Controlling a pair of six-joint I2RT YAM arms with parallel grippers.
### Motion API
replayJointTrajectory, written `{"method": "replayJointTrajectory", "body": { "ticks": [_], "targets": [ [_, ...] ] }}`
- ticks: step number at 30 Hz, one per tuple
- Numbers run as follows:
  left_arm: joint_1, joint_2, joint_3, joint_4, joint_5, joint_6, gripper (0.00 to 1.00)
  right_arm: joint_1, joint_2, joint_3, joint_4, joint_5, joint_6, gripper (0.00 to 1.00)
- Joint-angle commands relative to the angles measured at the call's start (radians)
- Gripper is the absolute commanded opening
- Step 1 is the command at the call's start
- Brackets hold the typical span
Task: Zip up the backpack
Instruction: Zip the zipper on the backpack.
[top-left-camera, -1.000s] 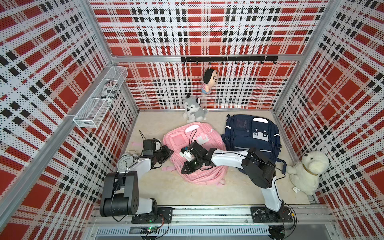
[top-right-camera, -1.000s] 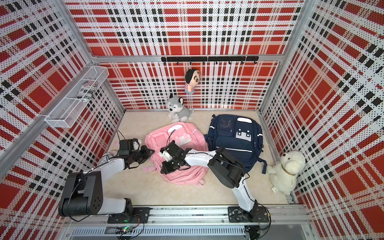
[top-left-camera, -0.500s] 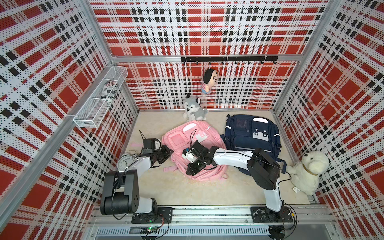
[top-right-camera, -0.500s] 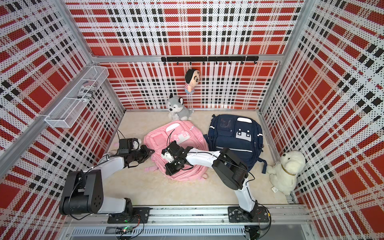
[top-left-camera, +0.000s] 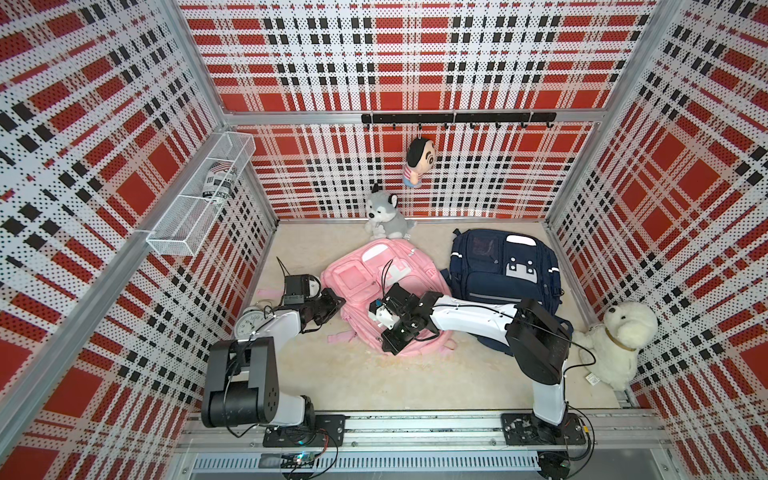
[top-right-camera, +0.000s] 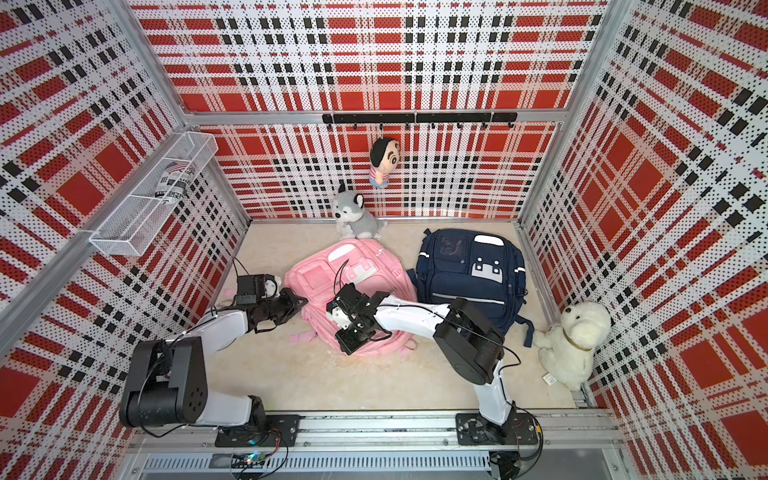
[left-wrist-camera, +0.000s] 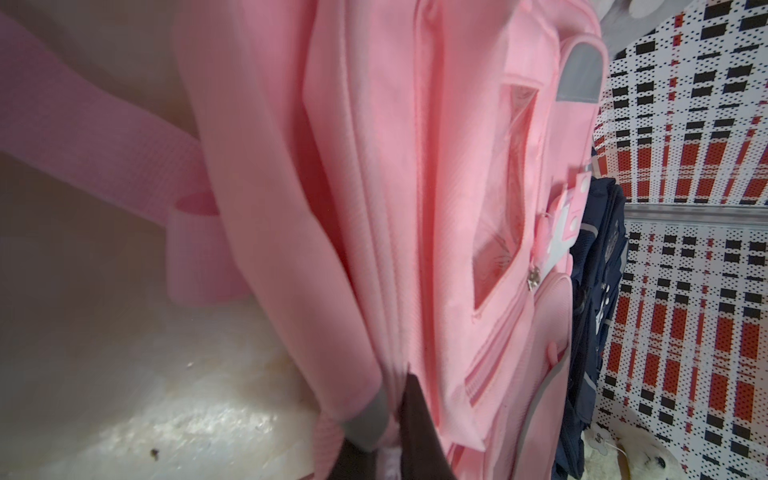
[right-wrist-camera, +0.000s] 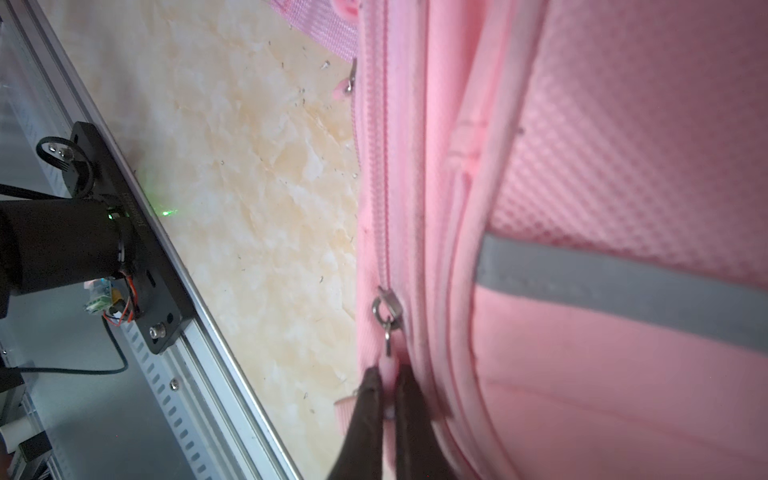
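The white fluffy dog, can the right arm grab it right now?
Not right now, probably. The right fingers are shut on the zipper pull of the pink backpack, pointing away from the white dog. If it let go first, nothing looks in the way.

We see a pale, marble-patterned surface (top-left-camera: 365, 374). On it a pink backpack (top-left-camera: 361, 274) lies just beside a navy backpack (top-left-camera: 498, 266). A grey husky plush (top-left-camera: 384, 214) sits by the back wall, a white plush dog (top-left-camera: 619, 345) in the right corner, and an alarm clock (top-left-camera: 249, 324) at the left.
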Motion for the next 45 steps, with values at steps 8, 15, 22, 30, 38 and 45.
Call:
{"method": "replayJointTrajectory", "body": {
  "ticks": [8,15,22,30,38,45],
  "targets": [
    [0.087,0.004,0.065,0.098,-0.201,0.058,0.00,-0.034,-0.131,-0.087,-0.339,0.133,-0.052,0.00],
    [0.088,0.000,0.067,0.094,-0.200,0.060,0.00,-0.084,-0.177,-0.110,-0.308,0.174,-0.085,0.00],
    [0.066,-0.081,0.092,0.001,-0.215,0.052,0.34,-0.084,-0.193,-0.148,-0.152,0.106,-0.038,0.00],
    [-0.114,-0.267,0.176,-0.248,-0.336,0.075,0.58,-0.061,-0.194,-0.170,0.000,0.144,0.024,0.00],
    [-0.394,-0.320,0.139,-0.424,-0.383,-0.040,0.56,-0.036,-0.198,-0.172,0.036,0.178,0.014,0.00],
    [-0.573,-0.422,-0.011,-0.430,-0.385,-0.265,0.50,-0.018,-0.212,-0.181,0.069,0.229,0.044,0.00]
  ]
}}
